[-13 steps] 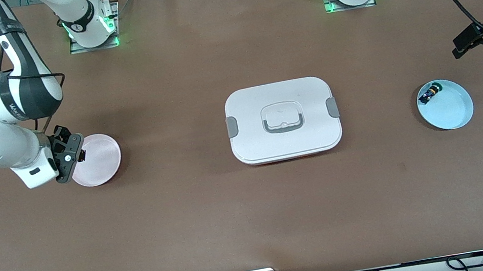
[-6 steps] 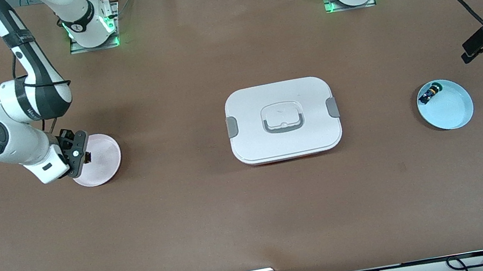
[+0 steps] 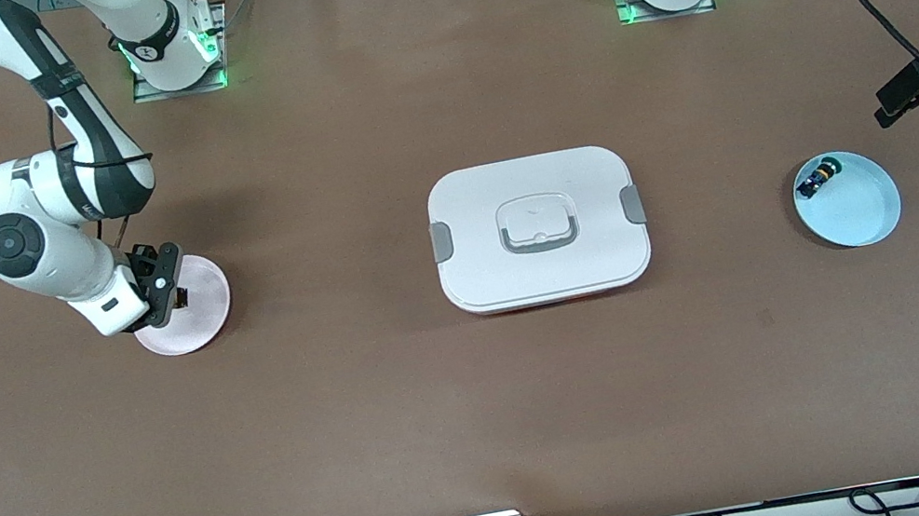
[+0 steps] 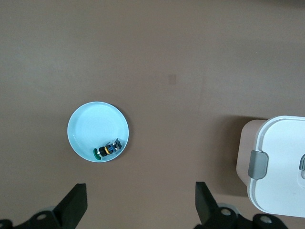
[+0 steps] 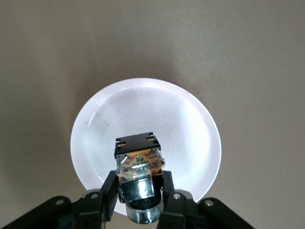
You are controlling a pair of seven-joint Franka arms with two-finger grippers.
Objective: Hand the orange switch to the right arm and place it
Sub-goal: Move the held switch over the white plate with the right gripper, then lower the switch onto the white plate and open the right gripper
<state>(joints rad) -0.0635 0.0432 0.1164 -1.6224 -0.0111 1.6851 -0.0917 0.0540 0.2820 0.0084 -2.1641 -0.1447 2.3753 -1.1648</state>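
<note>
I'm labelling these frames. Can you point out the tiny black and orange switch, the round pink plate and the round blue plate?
Tiny black and orange switch (image 5: 138, 160): right wrist view, clear orange middle.
Round pink plate (image 3: 206, 293): front view, bare surface.
Round blue plate (image 3: 862, 210): front view, bare floor.

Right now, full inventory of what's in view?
orange switch: one, black with an orange-copper end, held over the pink plate.
pink plate: one, pale pink, toward the right arm's end of the table.
blue plate: one, light blue, toward the left arm's end.
small part: one, black with blue and green bits, in the blue plate by its rim.
lidded box: one, white with grey latches, mid-table between the plates.
right tool: shut on the orange switch.
left tool: open, empty, waiting above the table near the blue plate.
</note>
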